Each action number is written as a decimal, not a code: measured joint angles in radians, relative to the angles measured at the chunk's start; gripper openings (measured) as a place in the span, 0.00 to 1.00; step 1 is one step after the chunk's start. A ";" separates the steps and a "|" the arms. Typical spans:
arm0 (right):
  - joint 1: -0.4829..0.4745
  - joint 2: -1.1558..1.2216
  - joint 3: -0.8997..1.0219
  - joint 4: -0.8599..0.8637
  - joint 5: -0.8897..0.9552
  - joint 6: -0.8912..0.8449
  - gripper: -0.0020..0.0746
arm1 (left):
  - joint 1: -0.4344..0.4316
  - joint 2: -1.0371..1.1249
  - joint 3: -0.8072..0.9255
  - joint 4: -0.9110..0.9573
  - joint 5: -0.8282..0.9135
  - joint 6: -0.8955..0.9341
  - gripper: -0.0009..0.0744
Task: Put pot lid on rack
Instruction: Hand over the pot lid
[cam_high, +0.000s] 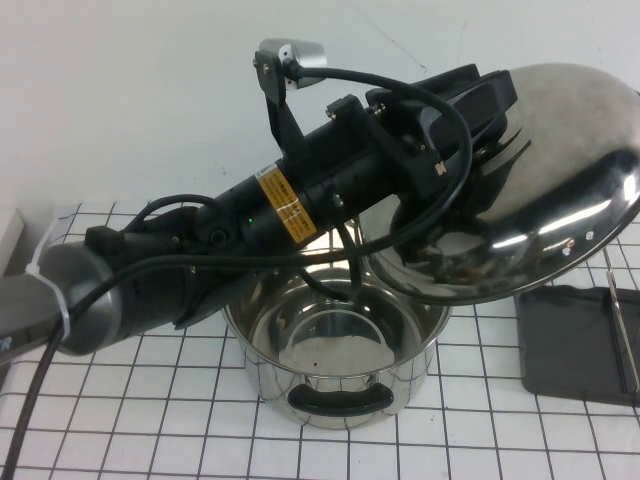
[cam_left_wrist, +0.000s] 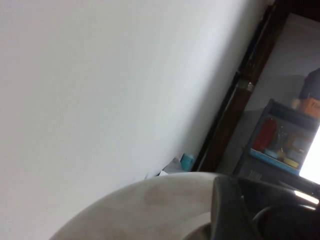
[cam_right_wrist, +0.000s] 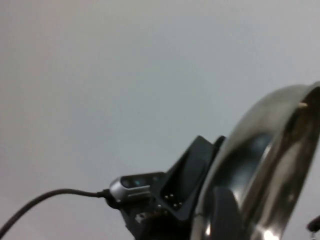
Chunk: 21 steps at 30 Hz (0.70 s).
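High view: left hand (cam_high: 487, 112) apparently grips the pot lid (cam_high: 540, 180) aloft; next, pass it to the right hand. Right hand unseen.

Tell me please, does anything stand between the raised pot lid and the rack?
Nothing visible does. The left gripper holds the pot lid tilted in the air above the pot; the rack lies lower right. The right gripper is unseen.
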 joint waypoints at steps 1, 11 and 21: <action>0.000 0.070 -0.007 -0.005 -0.089 0.024 0.52 | 0.000 0.000 0.000 0.000 0.000 -0.002 0.43; 0.002 0.539 -0.169 -0.225 -0.247 0.233 0.61 | 0.000 0.000 0.000 -0.004 -0.002 -0.048 0.43; 0.002 0.526 -0.213 -0.305 -0.261 0.233 0.62 | 0.006 0.000 0.000 -0.076 -0.002 -0.042 0.43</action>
